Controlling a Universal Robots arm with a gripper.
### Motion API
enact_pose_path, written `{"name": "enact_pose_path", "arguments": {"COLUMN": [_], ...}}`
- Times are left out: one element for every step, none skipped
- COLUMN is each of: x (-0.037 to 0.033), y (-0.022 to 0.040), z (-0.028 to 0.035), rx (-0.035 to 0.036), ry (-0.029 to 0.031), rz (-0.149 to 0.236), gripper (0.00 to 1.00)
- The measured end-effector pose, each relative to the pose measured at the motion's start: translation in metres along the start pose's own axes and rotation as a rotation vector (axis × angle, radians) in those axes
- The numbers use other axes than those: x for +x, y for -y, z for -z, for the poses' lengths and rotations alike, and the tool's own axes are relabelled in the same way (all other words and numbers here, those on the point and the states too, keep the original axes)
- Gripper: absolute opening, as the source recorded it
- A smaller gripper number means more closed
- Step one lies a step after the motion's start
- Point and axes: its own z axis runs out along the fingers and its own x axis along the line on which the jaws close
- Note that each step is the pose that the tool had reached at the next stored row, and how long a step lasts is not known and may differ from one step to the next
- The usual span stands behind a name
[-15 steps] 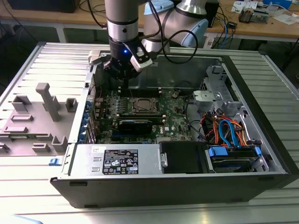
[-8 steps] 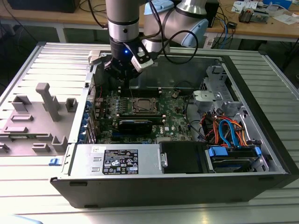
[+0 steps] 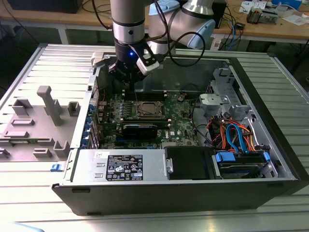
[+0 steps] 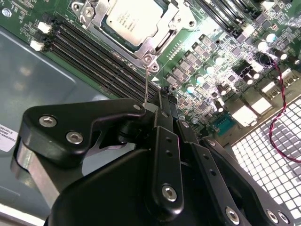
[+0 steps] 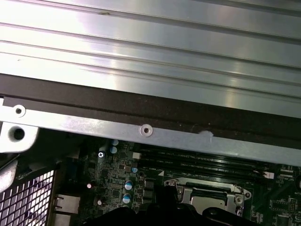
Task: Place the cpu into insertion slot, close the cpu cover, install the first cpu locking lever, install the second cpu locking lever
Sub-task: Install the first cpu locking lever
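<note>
The cpu (image 4: 126,18), with its dull silver top, lies in the insertion slot (image 3: 147,110) on the green board. The cpu cover (image 4: 162,35) lies flat around the chip as a silver frame. A thin wire locking lever (image 4: 146,82) rises from the socket's corner screw to my gripper (image 4: 162,99), whose black fingers are shut on the lever's end. In the exterior view my gripper (image 3: 130,83) hangs just above the far-left corner of the socket. The first wrist view shows the socket frame (image 5: 207,195) beyond the memory slots.
Long black memory slots (image 4: 99,49) run beside the socket. A black card (image 3: 140,129) lies in front of it. The case's metal wall (image 5: 150,132) stands close behind my gripper. Coloured cables (image 3: 231,135) and a drive cage fill the right; a grey fixture (image 3: 46,113) sits outside the case.
</note>
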Motion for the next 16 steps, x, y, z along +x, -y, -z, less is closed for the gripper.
{"name": "enact_pose_path", "arguments": {"x": [-0.0002,-0.0005,-0.0007,-0.0011,-0.0013,-0.0015,-0.0019,-0.0024,-0.0026,-0.0028,-0.0031,-0.0032,-0.0035,-0.0036,-0.0038,-0.004], "y": [0.0,0.0001,0.0001,0.0002,0.0002,0.0002,0.0003,0.0004,0.0004,0.0005,0.0005,0.0005,0.0006,0.0006,0.0006,0.0007], "z": [-0.0001,-0.0002,-0.0002,-0.0003,-0.0004,-0.0005,-0.0006,-0.0007,-0.0008,-0.0009,-0.001,-0.001,-0.0011,-0.0012,-0.0013,-0.0013], "rx": [0.0,0.0,0.0,0.0,0.0,0.0,0.0,0.0,0.0,0.0,0.0,0.0,0.0,0.0,0.0,0.0], "ry": [0.0,0.0,0.0,0.0,0.0001,0.0,0.0,0.0,0.0,0.0,0.0,0.0,0.0,0.0,0.0,0.0], "rz": [0.0,0.0,0.0,0.0,0.0,0.0,0.0,0.0,0.0,0.0,0.0,0.0,0.0,0.0,0.0,0.0], "gripper": [0.11,0.11,0.11,0.11,0.11,0.11,0.11,0.11,0.11,0.11,0.11,0.11,0.11,0.11,0.11,0.11]}}
